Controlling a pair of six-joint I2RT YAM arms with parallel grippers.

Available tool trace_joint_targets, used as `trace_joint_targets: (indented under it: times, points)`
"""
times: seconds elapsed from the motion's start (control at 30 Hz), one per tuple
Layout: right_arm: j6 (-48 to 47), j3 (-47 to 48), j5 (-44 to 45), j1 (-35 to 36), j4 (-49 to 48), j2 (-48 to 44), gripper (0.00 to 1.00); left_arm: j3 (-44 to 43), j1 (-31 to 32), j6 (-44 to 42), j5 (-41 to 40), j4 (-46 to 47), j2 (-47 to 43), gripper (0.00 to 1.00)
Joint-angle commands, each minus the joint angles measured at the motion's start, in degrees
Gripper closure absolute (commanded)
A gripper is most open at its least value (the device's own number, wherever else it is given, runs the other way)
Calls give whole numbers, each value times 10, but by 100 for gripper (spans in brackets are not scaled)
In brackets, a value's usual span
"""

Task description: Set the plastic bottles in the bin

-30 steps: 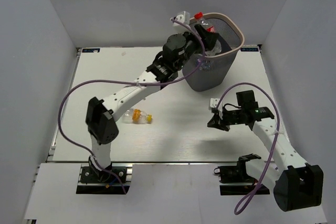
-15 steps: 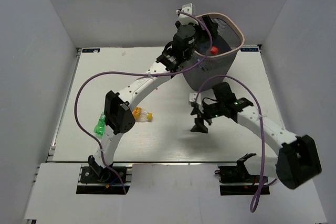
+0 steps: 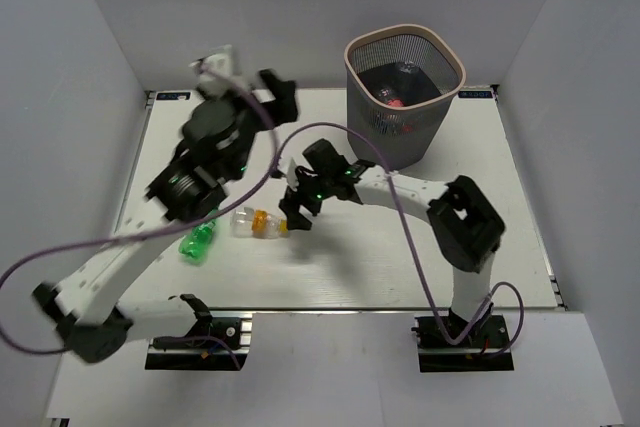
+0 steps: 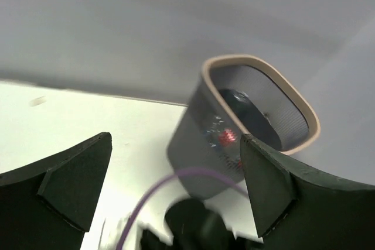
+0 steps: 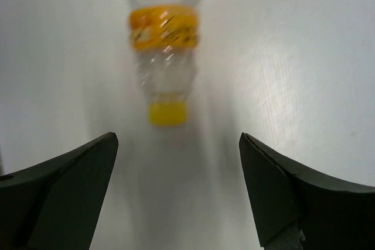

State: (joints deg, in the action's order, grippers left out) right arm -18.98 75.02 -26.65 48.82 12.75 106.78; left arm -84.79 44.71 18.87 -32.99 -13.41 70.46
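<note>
The bin (image 3: 452,59), dark mesh with a beige rim, stands at the back right and holds several bottles, one with a red cap (image 3: 393,102). On the table lie a clear bottle with an orange label (image 3: 258,222) and a green bottle (image 3: 198,243). My right gripper (image 3: 293,212) hovers open just right of the orange-labelled bottle (image 5: 165,57), whose yellow cap (image 5: 167,113) points at the open right gripper (image 5: 179,191). My left gripper (image 3: 280,99) is raised left of the bin, open and empty. In the left wrist view the bin (image 4: 202,124) shows between the open left gripper (image 4: 176,185) fingers.
Grey walls close in the white table (image 3: 400,257) on three sides. The right arm's purple cable (image 3: 400,212) loops over the table's middle. The right arm's dark wrist (image 4: 193,226) lies below the left gripper in the left wrist view.
The left gripper opened over the bin, dropping a red-capped bottle in, then swung back left. The right arm swept left to the orange-labelled bottle and opened. The green bottle came into view.
</note>
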Motion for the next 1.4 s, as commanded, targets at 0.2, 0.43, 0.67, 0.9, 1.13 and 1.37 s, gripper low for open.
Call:
trace_joint_targets:
  times: [0.2, 0.43, 0.67, 0.9, 1.13, 1.37]
  points:
    - [50, 144, 48, 43, -12, 124, 10, 93, -1, 128, -110, -290, -150, 0]
    - [61, 158, 1, 73, -11, 145, 10, 108, -1, 172, -96, -415, -181, 0]
    - [76, 191, 102, 96, -33, 202, 10, 121, -1, 262, -136, -513, -167, 0]
    - [62, 177, 118, 90, -42, 208, 60, 129, -1, 466, -147, -672, -73, 0]
    - [65, 178, 83, 32, 26, 118, 100, 219, 5, 426, -98, -556, -217, 1]
    - [-13, 295, 28, -69, 107, 35, 100, 263, 5, 395, -69, -565, -276, 1]
